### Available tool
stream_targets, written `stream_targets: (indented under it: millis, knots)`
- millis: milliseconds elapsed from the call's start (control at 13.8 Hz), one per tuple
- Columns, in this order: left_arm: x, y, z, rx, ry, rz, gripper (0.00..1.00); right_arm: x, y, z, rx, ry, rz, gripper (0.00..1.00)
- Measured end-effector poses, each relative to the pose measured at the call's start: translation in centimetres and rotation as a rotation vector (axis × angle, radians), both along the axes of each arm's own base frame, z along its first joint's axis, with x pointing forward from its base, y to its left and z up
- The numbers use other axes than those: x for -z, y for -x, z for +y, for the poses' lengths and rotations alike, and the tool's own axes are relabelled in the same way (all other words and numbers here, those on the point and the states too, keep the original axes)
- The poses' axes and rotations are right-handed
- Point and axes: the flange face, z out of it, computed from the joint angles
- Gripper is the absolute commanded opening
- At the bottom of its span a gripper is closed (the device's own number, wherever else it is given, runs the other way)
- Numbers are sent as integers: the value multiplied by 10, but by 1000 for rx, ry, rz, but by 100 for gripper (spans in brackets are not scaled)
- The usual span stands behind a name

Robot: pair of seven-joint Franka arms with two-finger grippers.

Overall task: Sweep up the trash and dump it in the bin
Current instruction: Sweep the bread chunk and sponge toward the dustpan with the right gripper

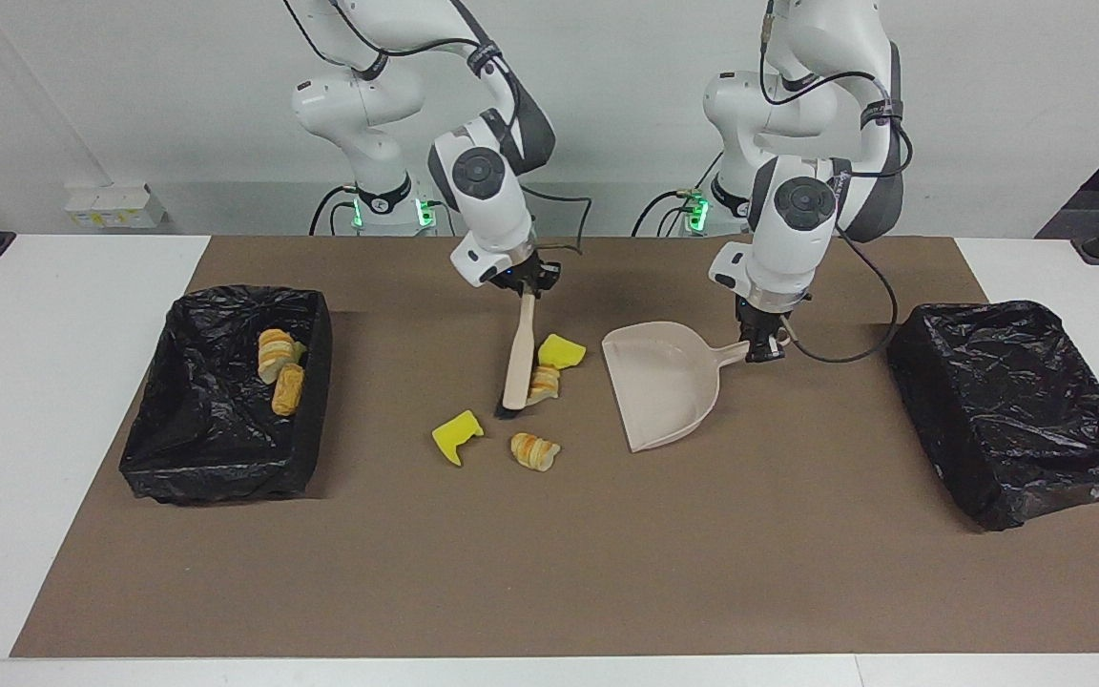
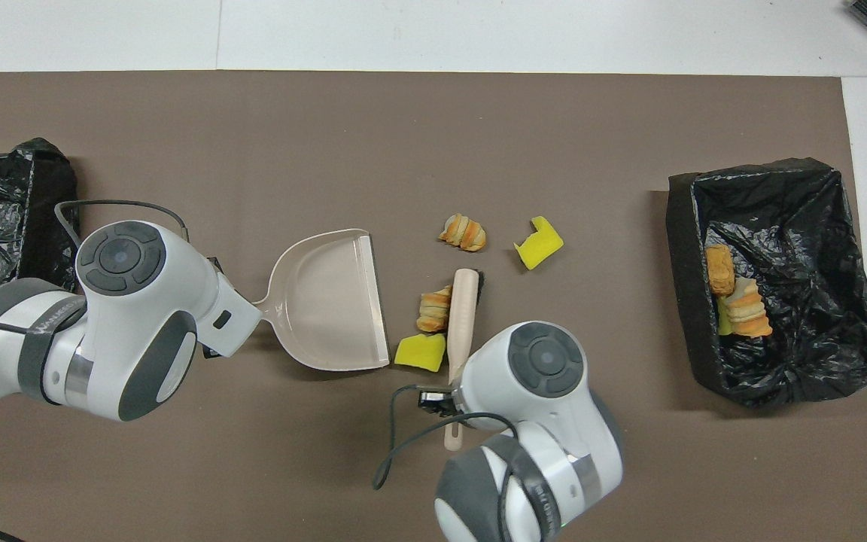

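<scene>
A brown mat (image 1: 549, 572) covers the table, with 2 black-lined bins on it: the bin (image 1: 225, 401) toward the right arm's end already holds 2 bread lumps (image 1: 279, 370) and a sliver of yellow, while the other bin (image 1: 1017, 405) toward the left arm's end shows no scraps.

The beige dustpan (image 1: 664, 382) lies flat near the middle of the mat, its handle clamped in the left gripper (image 1: 762, 345), its open mouth turned toward the scraps. The beige brush (image 1: 519, 358) is held by its handle in the closed right gripper (image 1: 532, 282), bristles down on the mat.

4 scraps of trash remain loose. A bread lump (image 2: 434, 310) and a yellow sponge chunk (image 2: 420, 351) lie between brush and dustpan, the lump touching the brush, the chunk just beside the pan's lip. A 2nd bread lump (image 2: 463, 232) and a 2nd yellow chunk (image 2: 538, 242) lie farther from the robots than the brush tip, the chunk on the side away from the pan.

The step in hand is judged to be sweeping into the pan. It would be done well if the pan's lip were kept pressed flat to the mat and the bristles were drawn low and steadily toward the pan, so that the light sponge is not flicked over or under the lip. The 2 outlying scraps would need a fresh stroke started outside them.
</scene>
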Motion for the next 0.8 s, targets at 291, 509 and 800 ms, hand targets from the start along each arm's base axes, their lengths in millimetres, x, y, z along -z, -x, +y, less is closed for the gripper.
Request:
stream_targets:
  millis: [291, 509, 800]
  knots:
    - [0, -1, 1, -1, 1, -2, 0, -8, 44, 53, -9, -87, 58, 0]
    - [0, -1, 1, -2, 2, -4, 0, -32, 67, 88, -17, -120, 52, 0]
    - [0, -1, 1, -2, 2, -4, 0, -90, 65, 102, -19, -180, 8, 0]
